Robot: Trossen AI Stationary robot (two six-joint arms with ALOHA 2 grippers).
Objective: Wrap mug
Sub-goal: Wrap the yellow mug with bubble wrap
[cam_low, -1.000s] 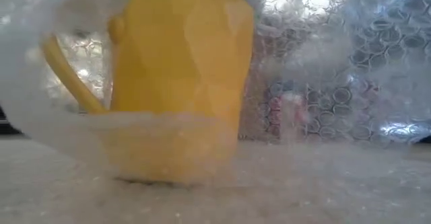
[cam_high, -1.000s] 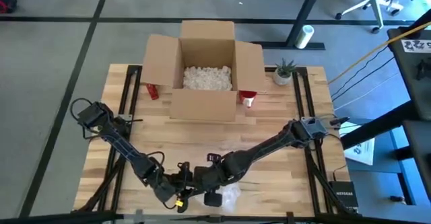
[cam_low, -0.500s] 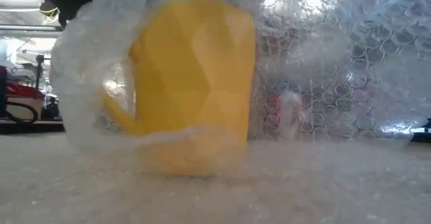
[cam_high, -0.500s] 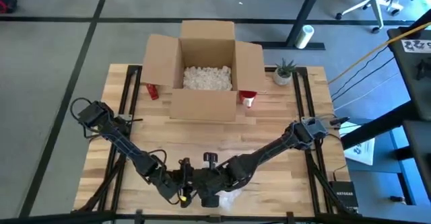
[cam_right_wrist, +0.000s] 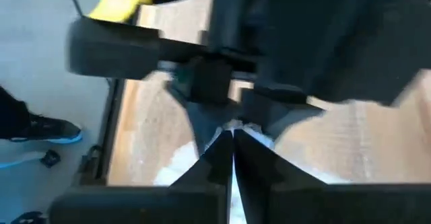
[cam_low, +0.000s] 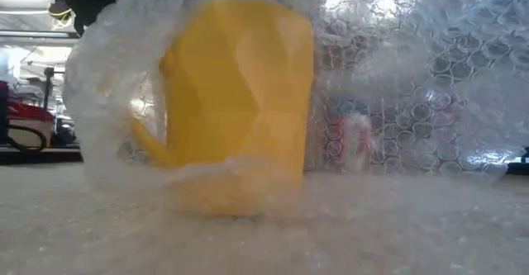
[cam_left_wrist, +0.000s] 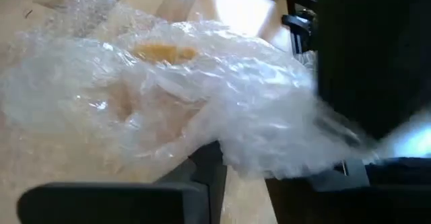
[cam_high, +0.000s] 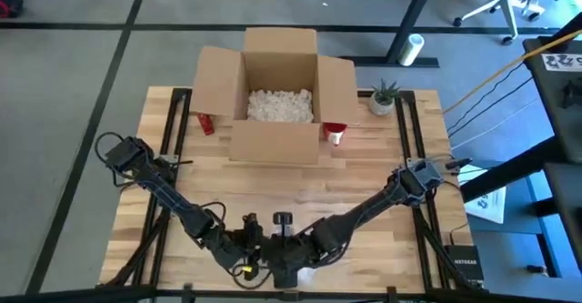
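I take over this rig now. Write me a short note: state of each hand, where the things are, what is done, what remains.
Left hand: shut on the bubble wrap, at the table's near edge.
Right hand: shut on the same wrap, meeting the left hand.
Yellow mug: upright on the wrap, partly covered, handle inside.
Cardboard box: open at the far side, filler inside.
Left: finish and close the wrap.

The mug (cam_low: 235,101) looked glossy yellow, its wall cut in smooth flat facets. Around it lay clear plastic bubble wrap (cam_low: 413,77), shiny and crinkled, its round cells catching light. The table (cam_high: 364,162) was pale wood in matt planks. The box (cam_high: 277,94) was plain brown matt cardboard, holding white foam-like packing peanuts (cam_high: 280,105).
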